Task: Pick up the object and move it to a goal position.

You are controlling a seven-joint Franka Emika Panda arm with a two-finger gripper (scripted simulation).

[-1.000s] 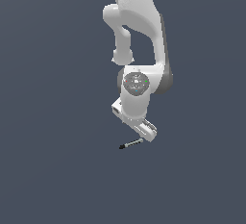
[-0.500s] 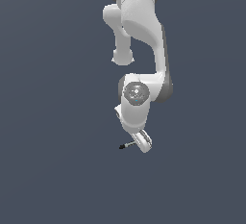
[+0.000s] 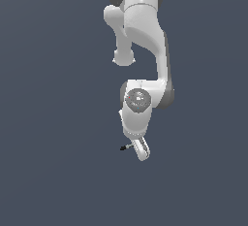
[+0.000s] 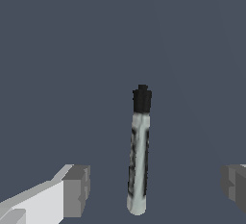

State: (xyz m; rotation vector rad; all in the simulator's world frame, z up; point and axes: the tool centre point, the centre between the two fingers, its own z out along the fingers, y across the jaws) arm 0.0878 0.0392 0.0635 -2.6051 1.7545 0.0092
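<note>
While our arm folds down from the top of the exterior view, we have our tool (image 3: 138, 151) low over the flat dark grey counter (image 3: 53, 171), right at the rod (image 3: 127, 147). In that view the rod is tiny: a pale shaft with a black tip poking out toward the exterior view's left, just beside the white finger housing, and we cannot tell there whether anything touches it. The wrist view is clearer. There the rod (image 4: 139, 156) lies lengthwise between our two fingers, its light grey shaft streaked with dark marks and its black cap at the far end. Our tool (image 4: 156, 189) stands wide apart, with one grey pad (image 4: 77, 190) on one side and the other pad (image 4: 234, 187) at the frame's edge, and open gaps separate both from the shaft. The rod is not clamped.
</note>
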